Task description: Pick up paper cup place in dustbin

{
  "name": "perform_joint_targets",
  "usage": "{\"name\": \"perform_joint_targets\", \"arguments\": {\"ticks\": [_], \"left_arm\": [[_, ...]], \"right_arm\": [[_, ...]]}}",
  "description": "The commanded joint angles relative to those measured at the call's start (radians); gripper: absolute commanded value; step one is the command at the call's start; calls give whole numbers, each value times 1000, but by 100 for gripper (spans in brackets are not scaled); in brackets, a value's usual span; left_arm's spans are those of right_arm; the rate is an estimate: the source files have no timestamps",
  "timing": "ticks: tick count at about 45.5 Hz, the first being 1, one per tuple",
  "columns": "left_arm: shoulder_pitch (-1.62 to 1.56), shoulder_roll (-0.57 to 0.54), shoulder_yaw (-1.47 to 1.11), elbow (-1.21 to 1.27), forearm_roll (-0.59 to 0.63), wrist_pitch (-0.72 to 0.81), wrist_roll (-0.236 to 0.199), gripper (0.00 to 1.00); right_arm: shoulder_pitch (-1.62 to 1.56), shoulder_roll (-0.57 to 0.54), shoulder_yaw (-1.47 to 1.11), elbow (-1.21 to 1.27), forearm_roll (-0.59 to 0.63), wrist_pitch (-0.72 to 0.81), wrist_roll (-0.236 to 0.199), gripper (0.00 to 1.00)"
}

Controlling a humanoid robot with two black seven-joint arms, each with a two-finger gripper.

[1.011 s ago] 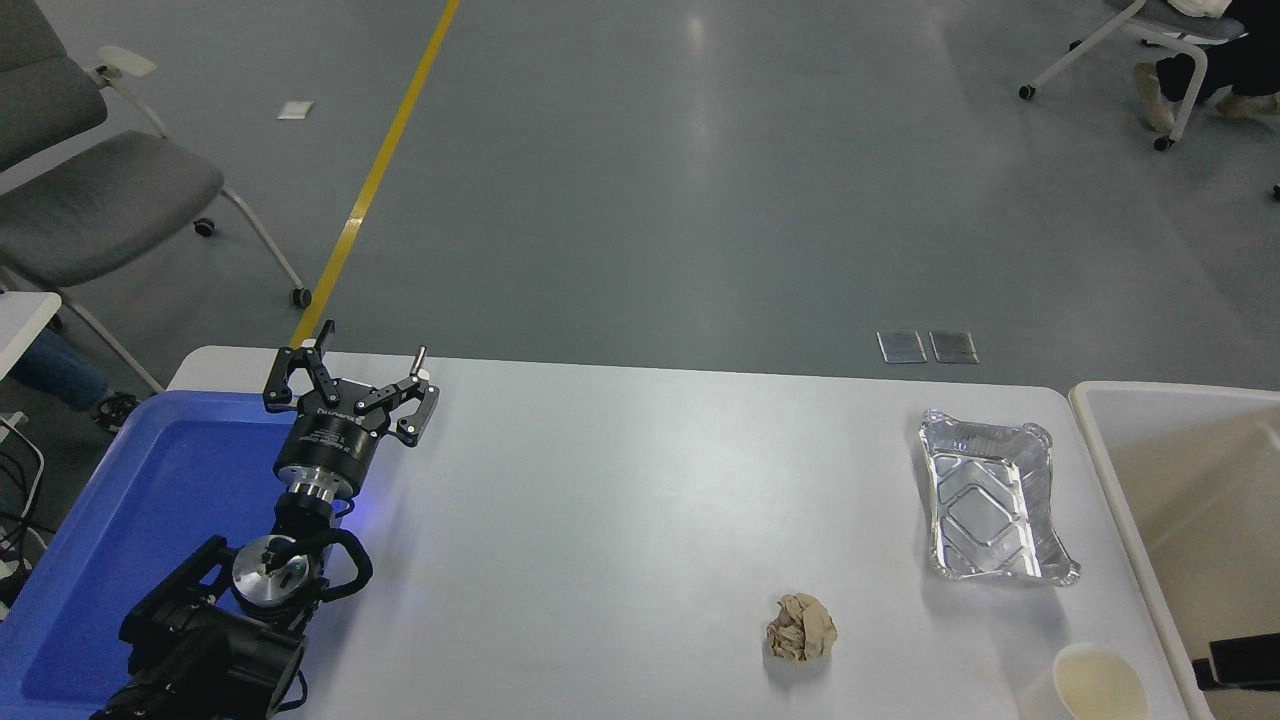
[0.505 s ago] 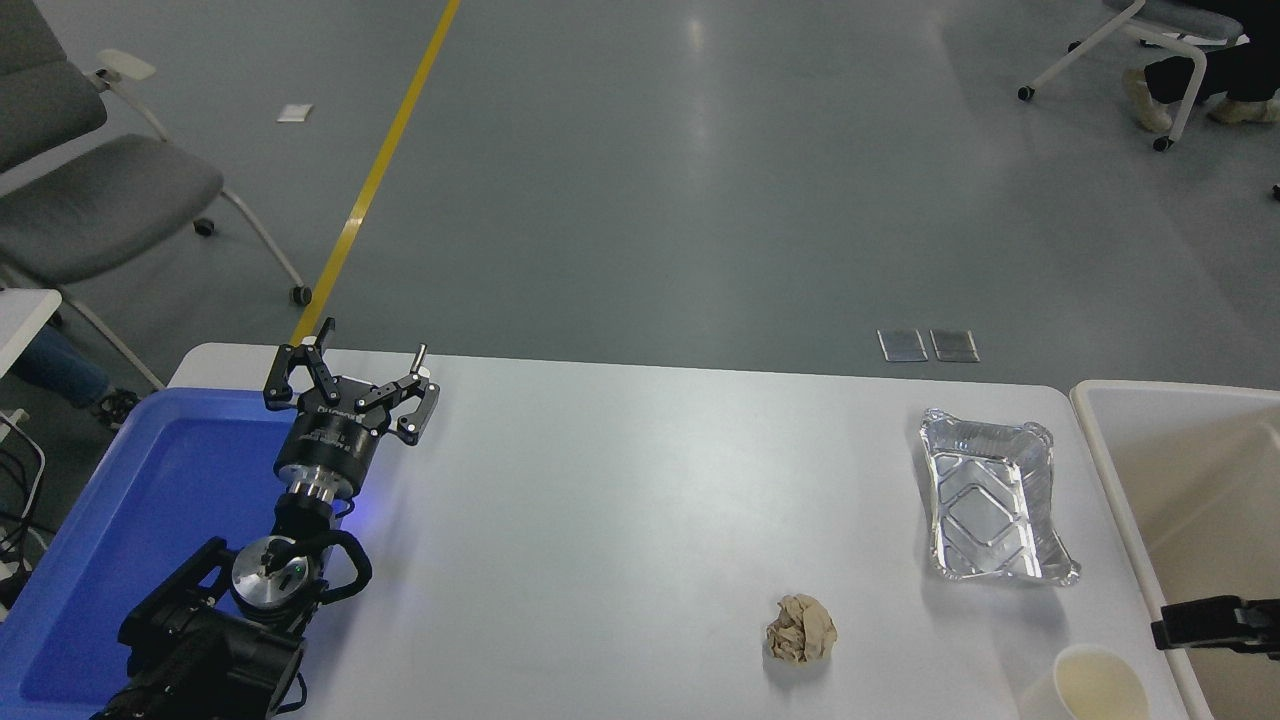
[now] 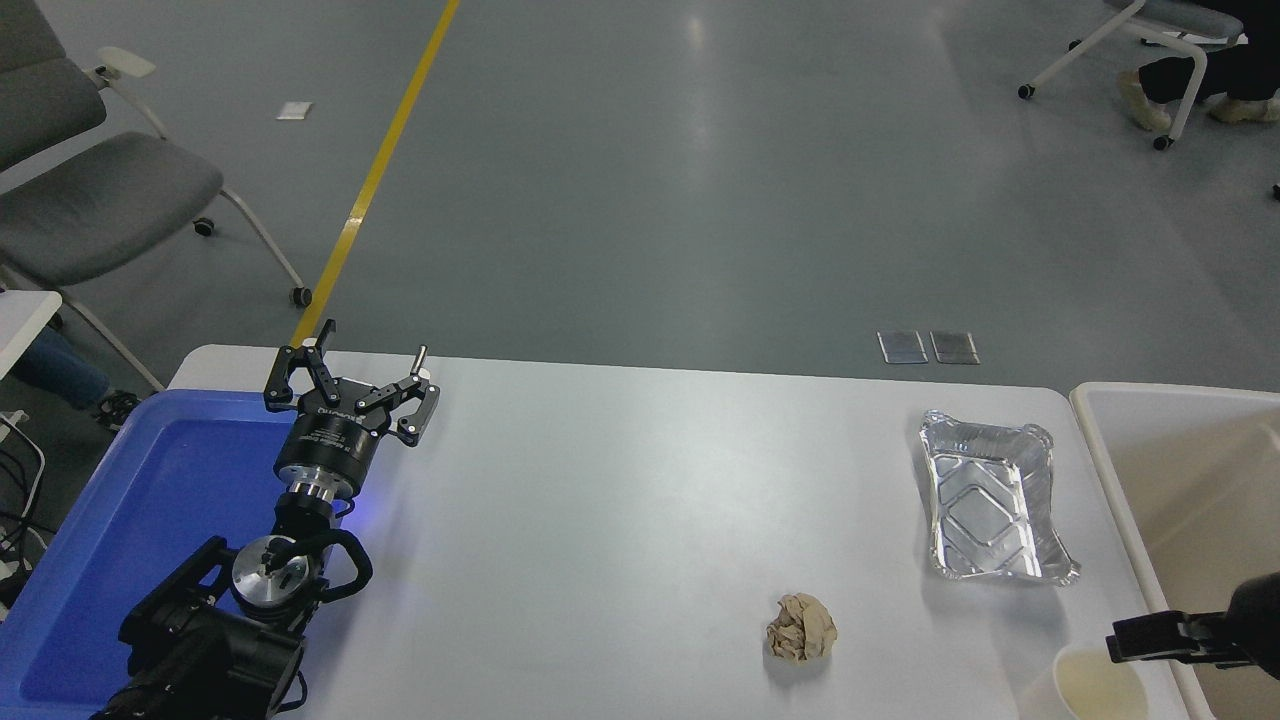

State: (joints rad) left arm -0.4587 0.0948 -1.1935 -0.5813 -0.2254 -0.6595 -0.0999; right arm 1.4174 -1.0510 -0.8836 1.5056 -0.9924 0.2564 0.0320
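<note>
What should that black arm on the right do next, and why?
Probably ease left and down toward the small white paper cup: the right gripper pokes in just above its rim, not yet around it, and the beige plastic dustbin waits alongside.

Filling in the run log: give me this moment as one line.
right claw: over paper cup rim, state unclear | cup: upright on table, ungrasped | dustbin: right of cup | left claw: parked, open

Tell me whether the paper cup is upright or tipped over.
Upright: the paper cup stands on the table with its round rim facing up, cream inside visible. The right tool is at its far rim.
</note>
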Motion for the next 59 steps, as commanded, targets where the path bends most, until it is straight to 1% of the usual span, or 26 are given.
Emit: {"name": "perform_joint_targets", "arguments": {"ticks": [1,16,22,24,29,32,34,36,37,38,39,49,59], "left_arm": [[0,-1,0,0,0,0,0,99],[0,-1,0,0,0,0,-1,99],[0,0,0,0,0,0,0,99],[0,0,0,0,0,0,0,99],[0,0,0,0,0,0,-1,99],[0,0,0,0,0,0,0,99],[0,-1,0,0,0,0,0,99],[0,0,0,0,0,0,0,99],[0,0,0,0,0,0,0,99],[0,0,0,0,0,0,0,99],[0,0,0,0,0,0,0,99],[0,0,0,0,0,0,-1,99],[0,0,0,0,0,0,0,99]], "right_arm": [[-80,28,31,-47,-5,-23,0,100],[-184,86,63,-97,-6,-54,8,100],[-221,106,91,-113,-6,-57,8,97],[-227,112,97,-120,-6,-59,8,88],[-232,118,97,-127,-6,-59,16,61],[-233,118,97,-130,-8,-59,17,49],[-233,120,97,-130,-9,-58,17,38],[-232,120,97,-130,-12,-58,17,31],[-232,120,97,-130,-15,-57,17,23],[-232,120,97,-130,-15,-58,17,7],[-232,121,100,-130,-15,-59,17,0],[-226,117,100,-125,-17,-55,16,0],[-178,45,97,-68,-35,-48,16,0]]}}
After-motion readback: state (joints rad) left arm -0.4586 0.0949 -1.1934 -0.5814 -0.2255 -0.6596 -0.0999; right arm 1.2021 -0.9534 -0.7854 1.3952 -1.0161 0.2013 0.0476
